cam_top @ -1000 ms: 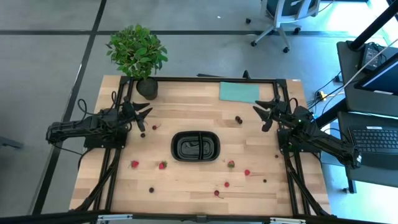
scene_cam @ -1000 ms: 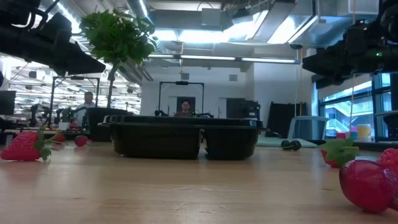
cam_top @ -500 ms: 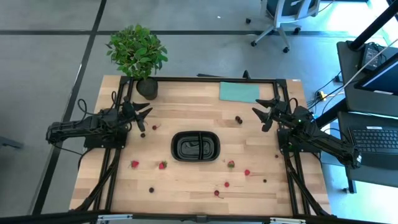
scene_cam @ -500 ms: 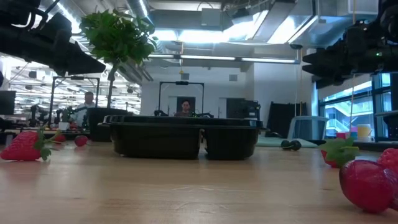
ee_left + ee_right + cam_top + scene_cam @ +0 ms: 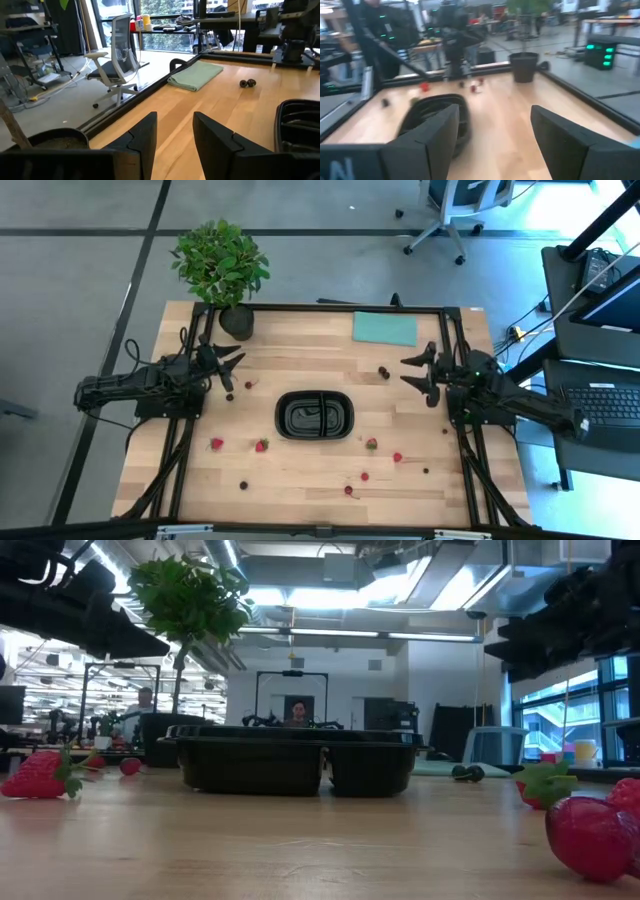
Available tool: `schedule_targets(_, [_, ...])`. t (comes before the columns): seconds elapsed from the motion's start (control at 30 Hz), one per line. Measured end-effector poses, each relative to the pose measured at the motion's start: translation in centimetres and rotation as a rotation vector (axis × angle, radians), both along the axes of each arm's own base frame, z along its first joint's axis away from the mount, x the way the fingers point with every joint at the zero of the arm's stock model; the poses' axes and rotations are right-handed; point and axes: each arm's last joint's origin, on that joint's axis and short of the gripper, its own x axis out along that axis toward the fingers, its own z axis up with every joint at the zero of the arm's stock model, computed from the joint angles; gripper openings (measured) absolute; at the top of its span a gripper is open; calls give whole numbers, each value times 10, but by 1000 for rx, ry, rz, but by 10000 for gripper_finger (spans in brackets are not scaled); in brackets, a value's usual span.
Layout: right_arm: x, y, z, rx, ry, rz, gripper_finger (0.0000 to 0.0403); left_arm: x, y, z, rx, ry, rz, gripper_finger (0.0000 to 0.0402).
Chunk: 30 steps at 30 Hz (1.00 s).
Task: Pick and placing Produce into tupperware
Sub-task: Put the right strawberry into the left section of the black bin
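Strawberries, three with green tops, and berries lie scattered around one empty black two-compartment tray mid-table; right gripper hovers released beside it, left gripper parted, empty.

Both arms are kept up off the bench, nothing gripped in either. The left gripper is held near the left edge, toward the far-left corner, fingers parted a little with only a narrow gap seen between them. The right gripper is moving by the right edge, jaws spread pretty wide, fingers well apart.
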Motion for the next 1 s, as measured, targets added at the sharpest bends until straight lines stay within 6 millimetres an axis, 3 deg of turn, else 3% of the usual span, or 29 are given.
schedule_targets(0.27, [22, 11, 32, -70, 120, 46, 235, 0, 0, 0, 1, 1, 0, 120])
schedule_targets(0.57, [75, 29, 55, 5, 466, 124, 231, 0, 0, 0, 1, 0, 0, 120])
schedule_targets(1.0, [149, 101, 44, 15, 964, 339, 230, 0, 0, 0, 1, 1, 0, 120])
